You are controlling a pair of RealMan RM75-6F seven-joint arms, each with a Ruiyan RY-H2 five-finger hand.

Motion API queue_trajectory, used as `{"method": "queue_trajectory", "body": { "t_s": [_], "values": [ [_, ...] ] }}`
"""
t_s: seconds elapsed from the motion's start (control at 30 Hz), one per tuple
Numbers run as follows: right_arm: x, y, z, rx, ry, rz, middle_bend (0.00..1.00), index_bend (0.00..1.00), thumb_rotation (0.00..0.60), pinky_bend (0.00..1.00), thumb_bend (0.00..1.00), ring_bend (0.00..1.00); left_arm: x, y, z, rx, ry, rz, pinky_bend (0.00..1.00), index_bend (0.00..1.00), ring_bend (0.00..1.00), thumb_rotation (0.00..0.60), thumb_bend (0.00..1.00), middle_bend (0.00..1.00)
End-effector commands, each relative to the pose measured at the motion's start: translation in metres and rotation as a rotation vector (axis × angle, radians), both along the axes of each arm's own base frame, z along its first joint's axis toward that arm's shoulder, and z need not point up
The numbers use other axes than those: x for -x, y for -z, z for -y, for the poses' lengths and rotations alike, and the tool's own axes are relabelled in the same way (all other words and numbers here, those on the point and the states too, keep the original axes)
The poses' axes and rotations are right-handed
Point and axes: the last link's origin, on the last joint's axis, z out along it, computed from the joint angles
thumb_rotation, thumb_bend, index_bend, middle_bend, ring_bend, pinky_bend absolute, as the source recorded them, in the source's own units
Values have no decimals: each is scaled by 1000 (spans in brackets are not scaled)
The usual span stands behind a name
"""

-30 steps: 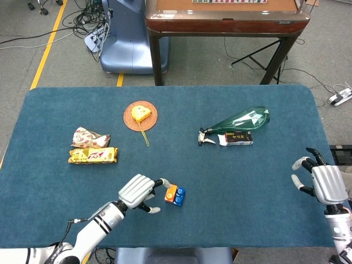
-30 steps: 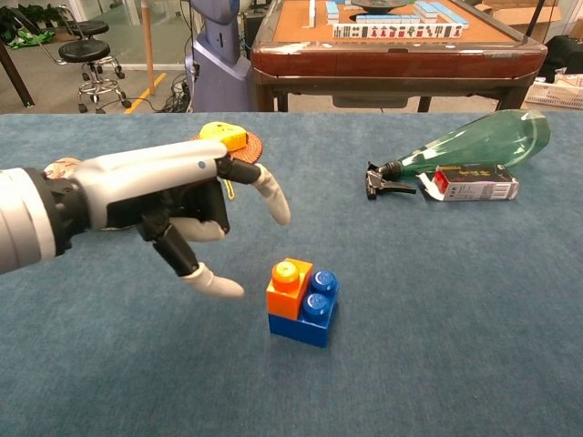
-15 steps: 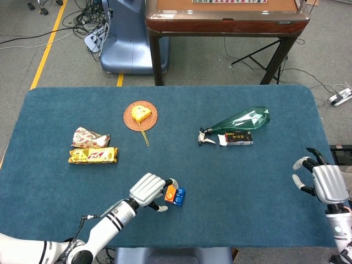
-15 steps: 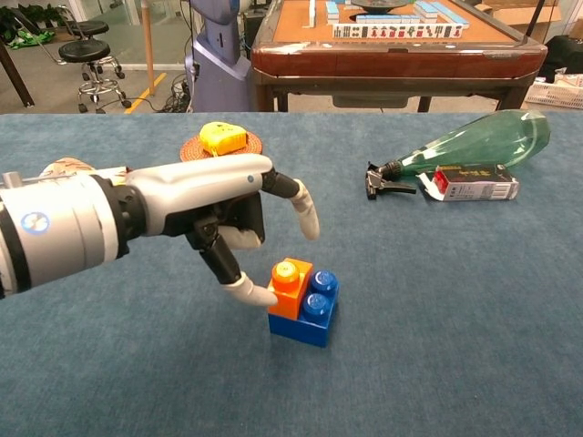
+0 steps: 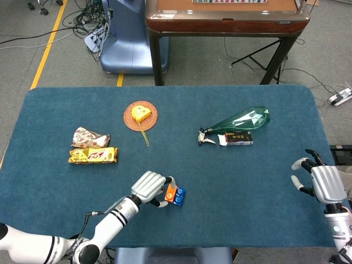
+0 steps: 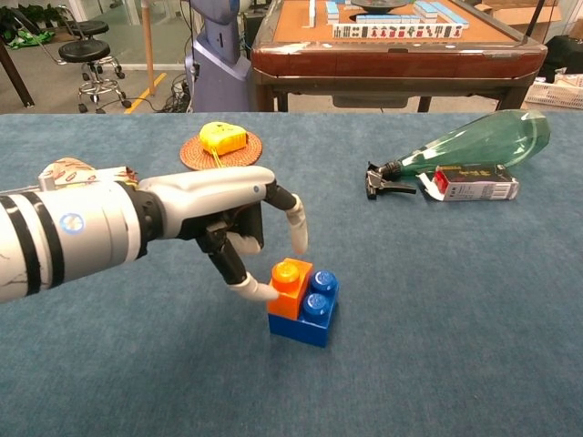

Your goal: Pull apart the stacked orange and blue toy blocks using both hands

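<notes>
A small orange block (image 6: pixel 288 284) sits stacked on the left half of a blue block (image 6: pixel 310 319) near the table's front edge; the pair also shows in the head view, orange block (image 5: pixel 171 193) beside the blue block (image 5: pixel 180 195). My left hand (image 6: pixel 232 214) reaches in from the left. Its thumb touches the orange block's left side, and a finger curves over the block's top without clearly touching it. In the head view the left hand (image 5: pixel 149 187) lies against the stack. My right hand (image 5: pixel 322 184) hovers at the table's right edge, fingers spread, holding nothing.
A green spray bottle (image 5: pixel 239 119) lies at the middle right with a small box (image 5: pixel 237 138) beside it. A woven coaster with a yellow object (image 5: pixel 140 115) sits at the back left. Two snack packets (image 5: pixel 92 155) lie at the left. A wooden table (image 6: pixel 392 45) stands beyond.
My left hand has moved right to the stack; its thumb now touches the orange block and a finger has curled down over it. The right hand has stayed put.
</notes>
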Motion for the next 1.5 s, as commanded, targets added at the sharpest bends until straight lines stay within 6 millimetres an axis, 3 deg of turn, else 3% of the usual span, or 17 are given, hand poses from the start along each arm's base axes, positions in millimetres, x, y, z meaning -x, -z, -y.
{"method": "queue_trajectory", "body": {
  "t_s": [0.03, 1.5],
  "values": [
    [1, 1, 0, -2, 2, 2, 474, 496, 600, 615, 298, 557, 0, 2, -1, 0, -3, -3, 1000, 510, 965, 600, 216, 1000],
    [9, 12, 3, -30, 18, 29, 474, 496, 600, 615, 298, 557, 2, 10, -1, 48, -52, 43, 1000, 651, 976, 600, 313, 1000]
  ]
}}
